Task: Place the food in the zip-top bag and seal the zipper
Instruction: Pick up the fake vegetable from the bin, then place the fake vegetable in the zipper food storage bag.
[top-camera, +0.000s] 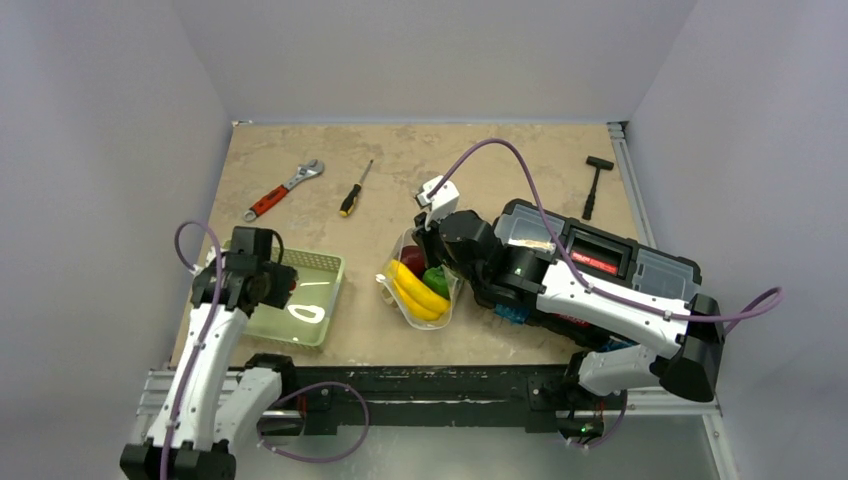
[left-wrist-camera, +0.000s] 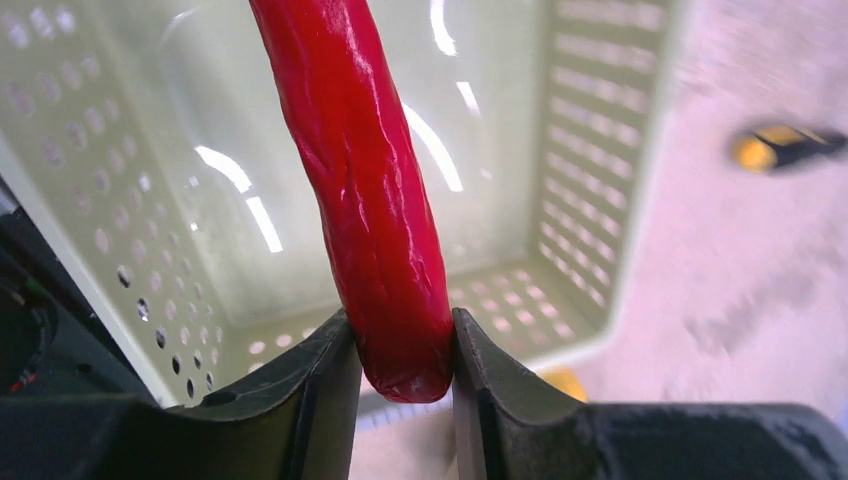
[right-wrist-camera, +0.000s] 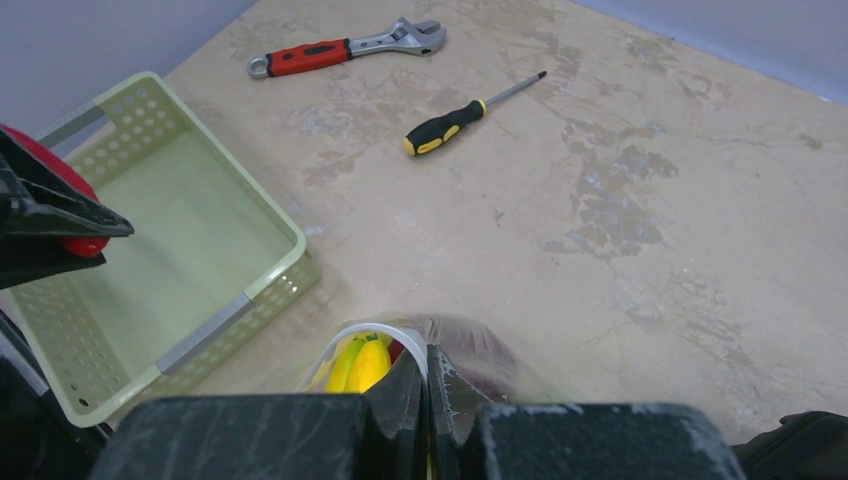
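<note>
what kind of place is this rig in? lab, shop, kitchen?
Probably a robot lab test cell: plain pale walls boxing in a tabletop, two arms bolted at its near edge, and staged props such as a wrench, screwdriver and toy food.

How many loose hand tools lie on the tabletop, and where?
3. The red-handled wrench lies far left, the yellow-and-black screwdriver just right of it, the black hammer near the far right edge. More may be hidden in the toolbox.
</note>
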